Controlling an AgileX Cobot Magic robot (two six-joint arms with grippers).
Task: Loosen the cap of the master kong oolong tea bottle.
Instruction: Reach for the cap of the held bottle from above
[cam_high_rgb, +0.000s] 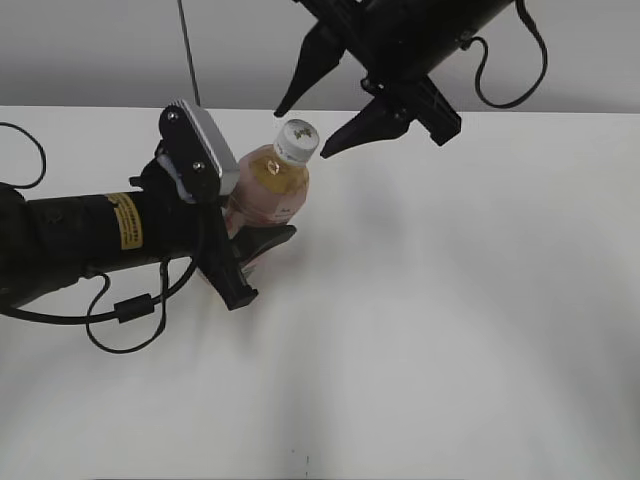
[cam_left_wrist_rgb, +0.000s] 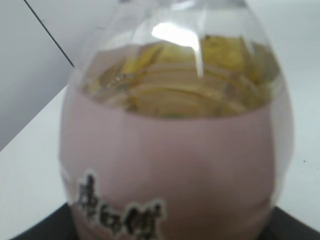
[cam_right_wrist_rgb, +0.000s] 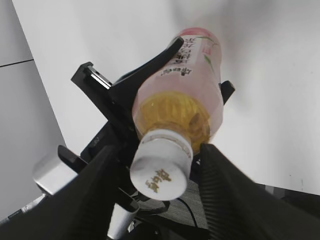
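Observation:
The master kong oolong tea bottle (cam_high_rgb: 270, 190), clear with amber tea and a pink label, is held tilted above the white table (cam_high_rgb: 450, 330). My left gripper (cam_high_rgb: 255, 235) is shut on its labelled body, which fills the left wrist view (cam_left_wrist_rgb: 170, 160). Its white cap (cam_high_rgb: 297, 140) with a small dark mark points up and right. My right gripper (cam_high_rgb: 303, 125) is open, one finger on each side of the cap, not touching it. In the right wrist view the cap (cam_right_wrist_rgb: 161, 170) sits between the spread fingers (cam_right_wrist_rgb: 160, 195), below the bottle's body.
The left arm (cam_high_rgb: 80, 235) and its looping cable (cam_high_rgb: 130, 310) lie over the table's left side. A grey wall (cam_high_rgb: 100, 50) stands behind the table's far edge, with a thin dark cord (cam_high_rgb: 188, 50) hanging down it.

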